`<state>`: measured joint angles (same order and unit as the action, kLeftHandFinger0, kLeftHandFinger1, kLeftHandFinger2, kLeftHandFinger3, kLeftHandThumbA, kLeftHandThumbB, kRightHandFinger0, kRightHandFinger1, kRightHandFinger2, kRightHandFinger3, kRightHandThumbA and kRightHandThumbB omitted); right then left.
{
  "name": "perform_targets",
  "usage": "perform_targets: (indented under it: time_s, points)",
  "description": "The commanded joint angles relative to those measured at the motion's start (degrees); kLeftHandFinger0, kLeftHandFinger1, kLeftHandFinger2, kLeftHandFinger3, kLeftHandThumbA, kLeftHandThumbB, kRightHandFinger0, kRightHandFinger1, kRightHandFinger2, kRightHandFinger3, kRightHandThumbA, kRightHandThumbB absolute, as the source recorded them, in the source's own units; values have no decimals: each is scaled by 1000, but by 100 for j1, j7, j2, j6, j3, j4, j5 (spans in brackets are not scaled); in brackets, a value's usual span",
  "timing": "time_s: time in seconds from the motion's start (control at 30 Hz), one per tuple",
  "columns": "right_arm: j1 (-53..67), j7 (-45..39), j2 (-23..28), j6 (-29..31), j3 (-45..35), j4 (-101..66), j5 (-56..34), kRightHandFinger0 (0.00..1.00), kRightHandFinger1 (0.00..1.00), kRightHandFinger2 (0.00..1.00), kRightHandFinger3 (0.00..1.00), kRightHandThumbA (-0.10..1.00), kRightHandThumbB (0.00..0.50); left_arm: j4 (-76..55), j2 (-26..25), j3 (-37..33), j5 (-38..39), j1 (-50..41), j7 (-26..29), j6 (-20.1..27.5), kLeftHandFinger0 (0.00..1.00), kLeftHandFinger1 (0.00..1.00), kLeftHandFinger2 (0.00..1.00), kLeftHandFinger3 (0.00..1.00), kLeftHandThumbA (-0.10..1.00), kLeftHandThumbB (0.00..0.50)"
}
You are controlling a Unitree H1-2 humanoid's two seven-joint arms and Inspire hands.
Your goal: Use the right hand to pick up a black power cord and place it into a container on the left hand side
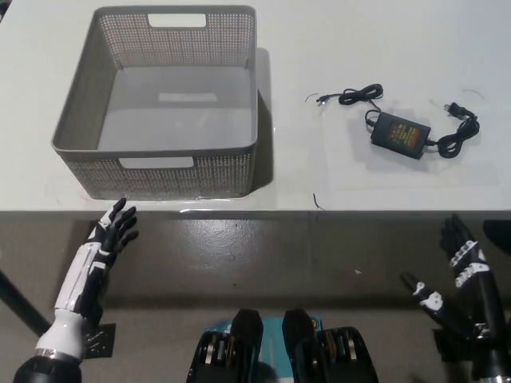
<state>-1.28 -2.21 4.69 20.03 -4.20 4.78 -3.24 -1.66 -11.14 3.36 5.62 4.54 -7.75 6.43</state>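
No grasp yet: my right hand [461, 249] hangs empty, fingers spread, in front of the desk's [383, 175] front edge. Next, I reach to the power cord [401, 129].

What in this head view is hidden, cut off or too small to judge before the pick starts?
- Basket floor near the front wall: hidden by that wall.
- Power cord label: too small to read.
- Right hand: dark against the floor, wrist cut by the picture's edge.
- Left hand: open, forearm cut off at the bottom.

The 1 head view looks steeply down from above onto the white table [383, 183] and the floor before it.
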Motion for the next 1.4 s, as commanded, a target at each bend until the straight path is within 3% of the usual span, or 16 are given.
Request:
perform_targets:
  time_s: [0.0,0.13,0.2,0.33,0.43,0.5,0.6,0.73,0.87,1.03,1.37]
  points:
    - [-305,207,225,462,-237,-393,289,1000,1000,1000,1000,975,263,-286,-84,-129,170,-92,-284,184,1000,1000,1000,1000,900,372]
    - [-634,317,426,223,-413,-552,489,1000,1000,1000,1000,876,212,-388,-107,-224,-6,-210,-292,279,1000,1000,1000,1000,929,370]
    - [-848,418,518,-117,-506,-721,696,1000,1000,1000,1000,836,226,-410,-143,-268,-49,-255,-325,316,1000,1000,1000,1000,944,377]
    - [-1279,483,762,-652,-599,-792,998,1000,1000,1000,1000,813,287,-475,-184,-344,-51,-321,-383,324,1000,1000,1000,1000,947,377]
    - [-1615,529,1032,-801,-581,-653,1403,1000,1000,1000,1000,849,329,-587,-191,-389,-31,-541,-434,339,1000,1000,1000,1000,941,369]
    - [-1844,480,1247,-1184,-533,-669,1663,1000,1000,1000,1000,921,386,-562,-199,-424,-39,-624,-476,439,1000,1000,1000,1000,935,373]
    - [-2343,289,1700,-1730,-310,-617,2301,1000,1000,1000,1000,943,433,-613,-203,-465,-65,-708,-502,398,1000,1000,1000,1000,931,380]
    - [-2997,102,2154,-2192,128,-213,2985,1000,1000,1000,1000,883,479,-631,-203,-482,-78,-758,-515,352,1000,1000,1000,1000,937,381]
    - [-3631,-179,2457,-2508,670,398,3391,1000,1000,1000,1000,854,499,-564,-203,-495,-97,-820,-519,380,1000,1000,1000,1000,954,404]
    - [-4506,-834,2699,-2869,1296,1258,3351,1000,1000,1000,1000,886,500,-531,-228,-515,-127,-835,-520,405,1000,1000,1000,1000,954,387]
    - [-5535,-1391,2773,-2716,2192,2703,3408,1000,1000,1000,1000,891,500,-452,-256,-553,-119,-869,-525,485,1000,1000,1000,1000,927,371]
